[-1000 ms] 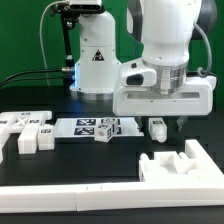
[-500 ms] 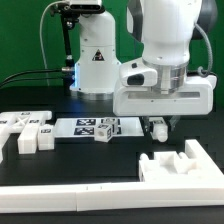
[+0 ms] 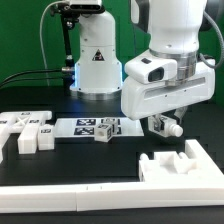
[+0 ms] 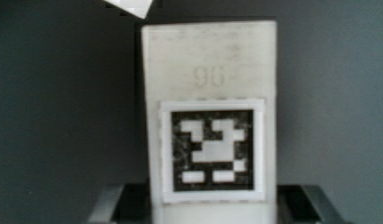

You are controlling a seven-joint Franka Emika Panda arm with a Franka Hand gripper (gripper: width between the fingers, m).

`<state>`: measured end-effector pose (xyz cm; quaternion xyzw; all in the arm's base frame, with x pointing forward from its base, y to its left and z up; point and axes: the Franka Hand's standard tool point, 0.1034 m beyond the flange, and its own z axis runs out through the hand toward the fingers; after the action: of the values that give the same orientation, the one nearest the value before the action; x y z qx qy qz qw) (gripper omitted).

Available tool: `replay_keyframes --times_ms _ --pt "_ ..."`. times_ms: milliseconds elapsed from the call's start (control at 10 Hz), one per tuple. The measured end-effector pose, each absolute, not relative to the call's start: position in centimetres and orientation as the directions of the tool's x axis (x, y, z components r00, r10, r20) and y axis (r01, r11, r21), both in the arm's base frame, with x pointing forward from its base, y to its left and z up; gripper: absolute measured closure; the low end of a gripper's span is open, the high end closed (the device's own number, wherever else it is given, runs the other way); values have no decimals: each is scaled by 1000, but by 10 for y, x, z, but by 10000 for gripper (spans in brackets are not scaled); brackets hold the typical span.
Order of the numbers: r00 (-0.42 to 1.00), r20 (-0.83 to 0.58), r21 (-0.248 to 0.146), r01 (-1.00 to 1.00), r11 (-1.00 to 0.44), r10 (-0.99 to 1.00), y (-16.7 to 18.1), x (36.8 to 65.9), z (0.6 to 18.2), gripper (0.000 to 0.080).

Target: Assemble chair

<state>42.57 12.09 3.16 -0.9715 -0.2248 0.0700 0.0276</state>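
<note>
My gripper (image 3: 162, 124) hangs over the black table at the exterior view's right, tilted, and is shut on a short white chair piece (image 3: 173, 128) lifted off the table. In the wrist view this piece (image 4: 209, 90) is a white block with a black-and-white tag, and a dark finger (image 4: 126, 204) presses on each side of its near end. Other white chair pieces (image 3: 25, 132) lie at the exterior view's left. A small tagged one (image 3: 107, 127) rests on the marker board (image 3: 80, 127). A large notched panel (image 3: 175, 163) sits at the front right.
A long white border rail (image 3: 70, 196) runs along the front edge. The robot's white base (image 3: 97, 60) stands behind the marker board, with cables trailing at the back left.
The jaws have closed on the white piece that stood on the table. The hand has since risen and tilted, carrying the piece up with it.
</note>
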Motion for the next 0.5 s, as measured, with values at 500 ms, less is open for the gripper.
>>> replay_keyframes --times_ms 500 --pt "540 -19 -60 840 -540 841 132 434 32 515"
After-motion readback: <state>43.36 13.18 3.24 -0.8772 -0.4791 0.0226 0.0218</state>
